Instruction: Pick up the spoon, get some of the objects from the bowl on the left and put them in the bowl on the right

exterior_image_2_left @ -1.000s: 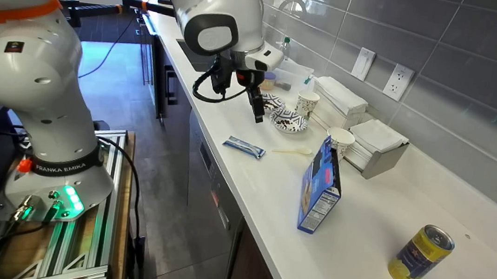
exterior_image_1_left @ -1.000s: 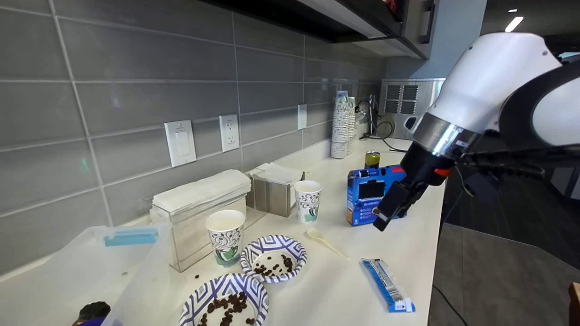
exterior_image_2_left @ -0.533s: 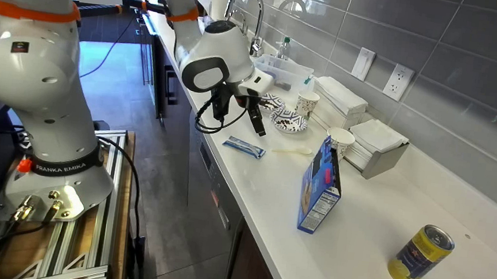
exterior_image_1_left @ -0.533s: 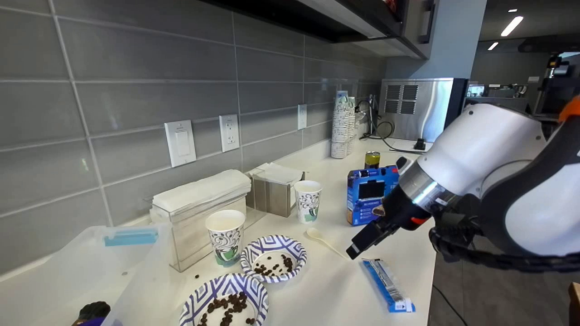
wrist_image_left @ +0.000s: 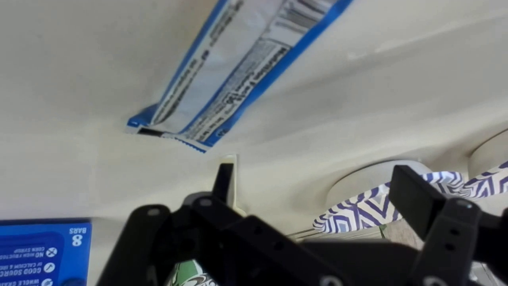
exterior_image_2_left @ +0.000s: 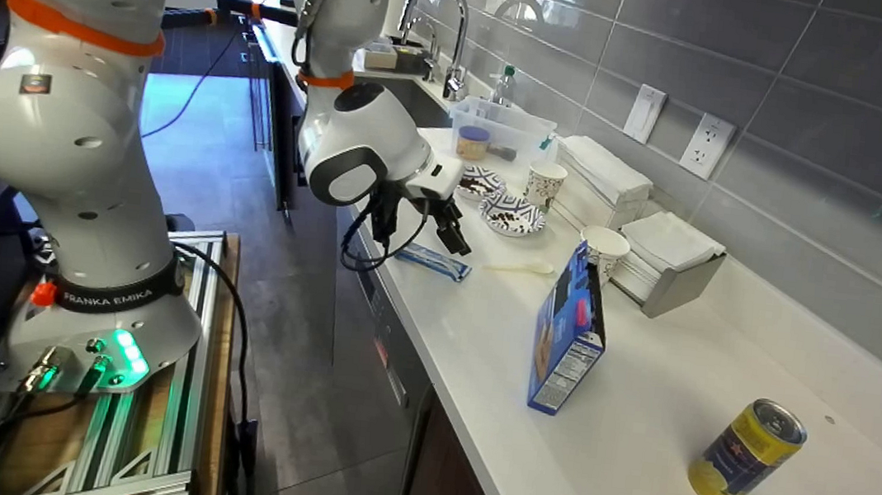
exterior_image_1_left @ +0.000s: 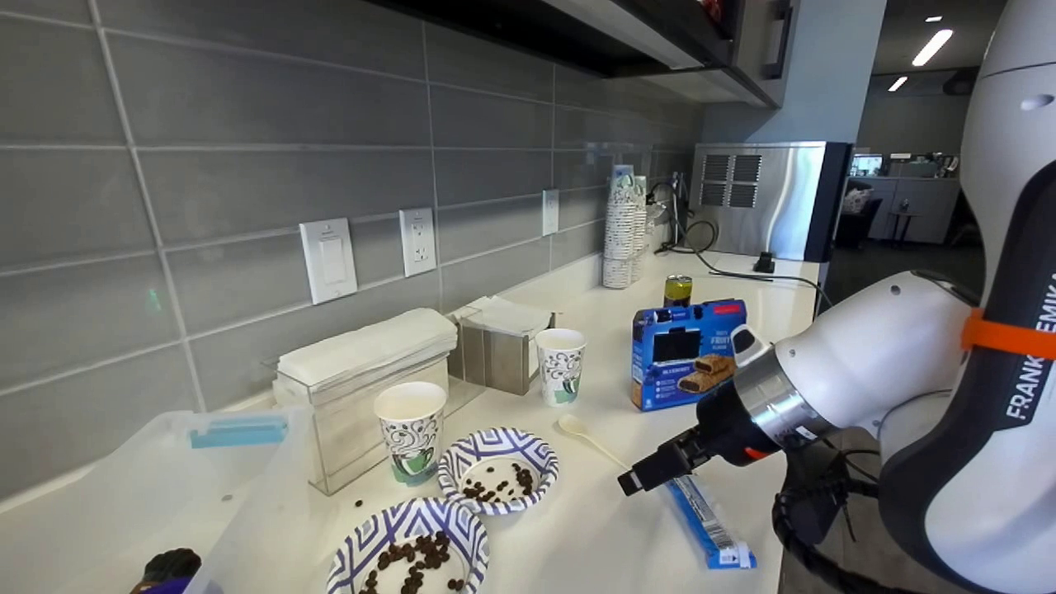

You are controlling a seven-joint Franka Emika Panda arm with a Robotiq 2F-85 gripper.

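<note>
Jaws wide, the gripper [wrist_image_left: 313, 174] hangs over the counter [exterior_image_1_left: 594, 536]; the spoon [exterior_image_1_left: 581, 431] lies partly hidden behind one finger [wrist_image_left: 223, 178] in the wrist view.

Up stands the jointed white robot arm [exterior_image_2_left: 73, 127] on its broad white base [exterior_image_2_left: 66, 327] (green lights [exterior_image_2_left: 132, 353] aglow there!), running out of the top of an exterior view. The white forearm [exterior_image_2_left: 347, 13], belted with an orange band [exterior_image_2_left: 327, 79], hangs almost straight down to the bulky, rounded white wrist [exterior_image_2_left: 387, 138]. From there, past a shiny metal collar [exterior_image_1_left: 777, 399], the black two-fingered gripper [wrist_image_left: 317, 186] slants downward in both exterior views, and its blocky black fingers [wrist_image_left: 416, 198] stand wide apart, facing each other across the gap.
</note>
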